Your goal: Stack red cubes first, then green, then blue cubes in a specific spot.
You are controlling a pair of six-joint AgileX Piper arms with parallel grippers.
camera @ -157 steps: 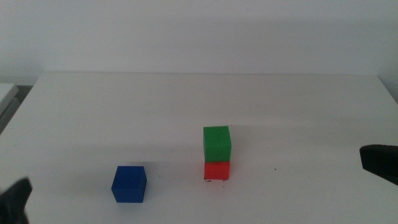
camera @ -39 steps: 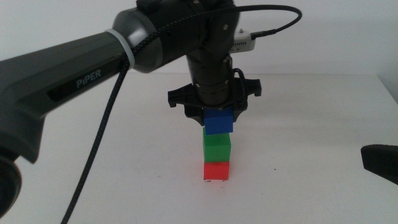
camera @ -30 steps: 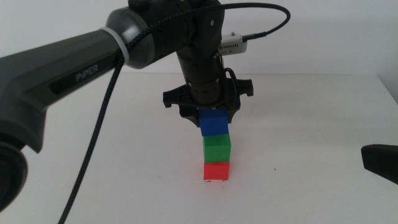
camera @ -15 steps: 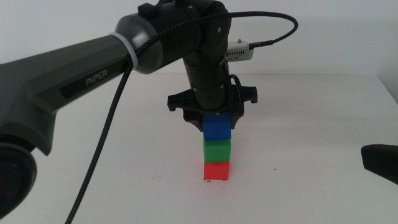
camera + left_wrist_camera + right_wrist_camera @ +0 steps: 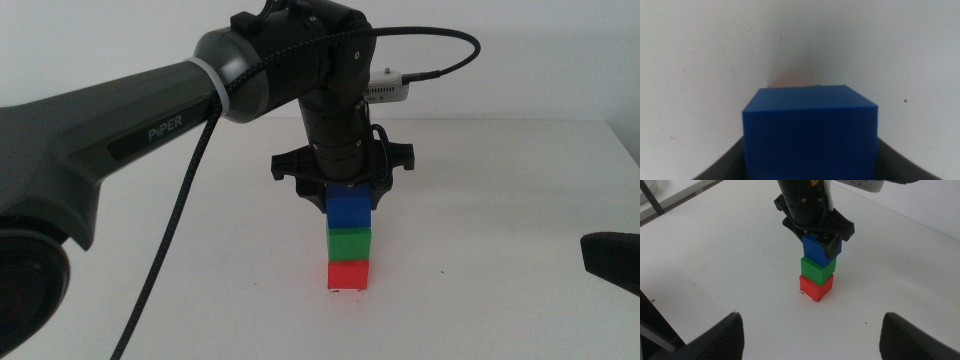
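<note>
At frame centre, the left gripper [image 5: 346, 190] pinches the blue cube [image 5: 349, 209] by its side faces, resting it on the green cube [image 5: 349, 242] over the red cube [image 5: 348, 274]. The cubes look rigid, light and smooth, so the stack probably topples easily. The right gripper [image 5: 810, 330], spread wide, waits at lower right.

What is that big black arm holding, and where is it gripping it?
The left hand holds the blue cube by its upper sides, resting on the green cube.

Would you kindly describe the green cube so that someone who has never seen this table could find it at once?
On the white table, look below the big dark left arm, whose left hand grips a blue cube. That cube tops a small three-cube tower. The green cube is the middle one, between the blue above and the red cube beneath.
</note>
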